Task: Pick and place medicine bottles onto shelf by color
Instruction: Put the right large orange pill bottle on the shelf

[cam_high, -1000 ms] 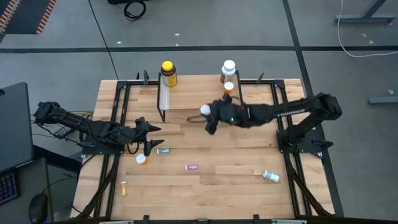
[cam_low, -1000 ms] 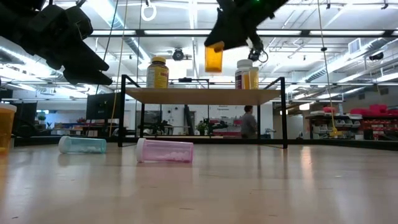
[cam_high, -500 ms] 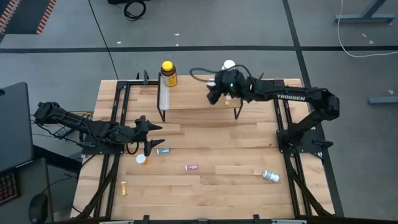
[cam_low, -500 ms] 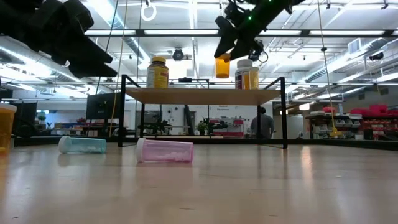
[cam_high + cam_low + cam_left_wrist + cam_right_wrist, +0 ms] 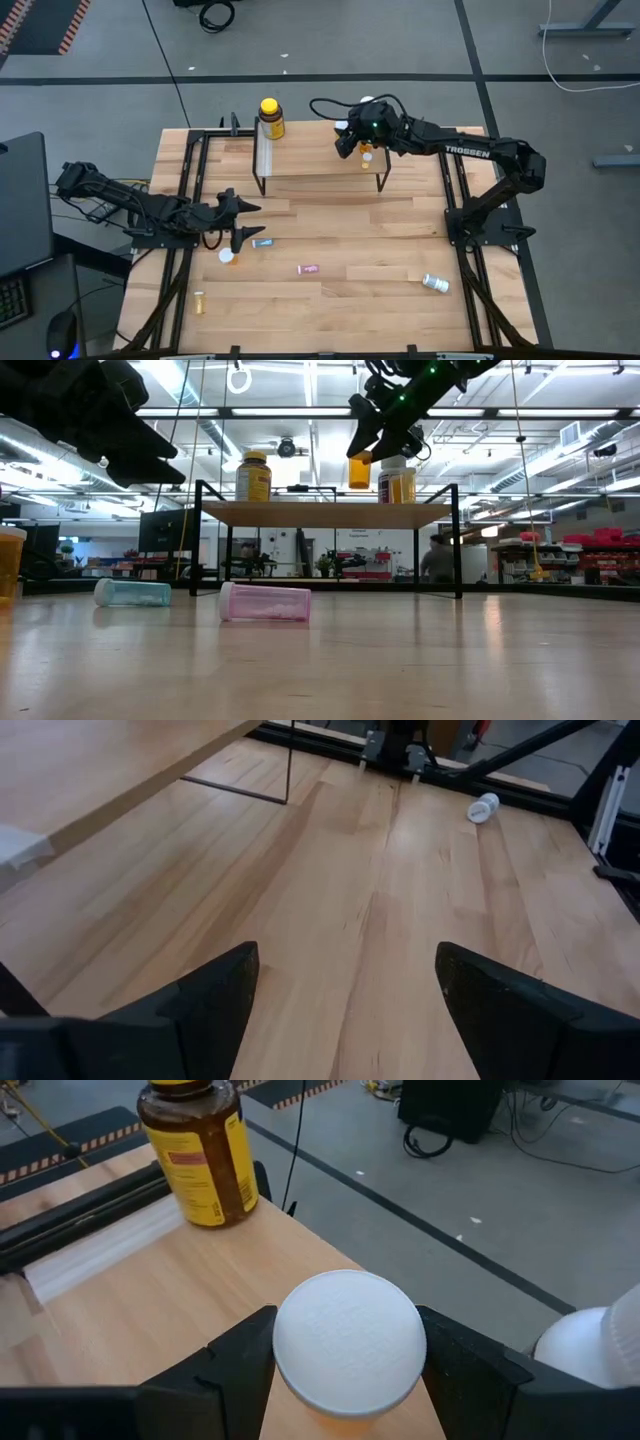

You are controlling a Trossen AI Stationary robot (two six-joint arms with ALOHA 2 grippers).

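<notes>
Orange vial (image 5: 348,1342): white cap pinched between the right gripper (image 5: 349,140) jaws, hanging above the shelf (image 5: 310,150).
Right arm: stretched over the shelf.
Left gripper (image 5: 238,220): jaws spread, above the tabletop (image 5: 350,240).

Overhead, table-level, two wrist views — shelf (image 5: 318,150) shared.

Orange vial (image 5: 359,472) now farther back, above shelf (image 5: 325,513).

Looks like a big open lab or workshop: bare ceiling pipes (image 5: 250,435), strip lights (image 5: 560,412), grey floor (image 5: 100,95) with striped hazard tape (image 5: 62,25), loose cables (image 5: 215,14).
</notes>
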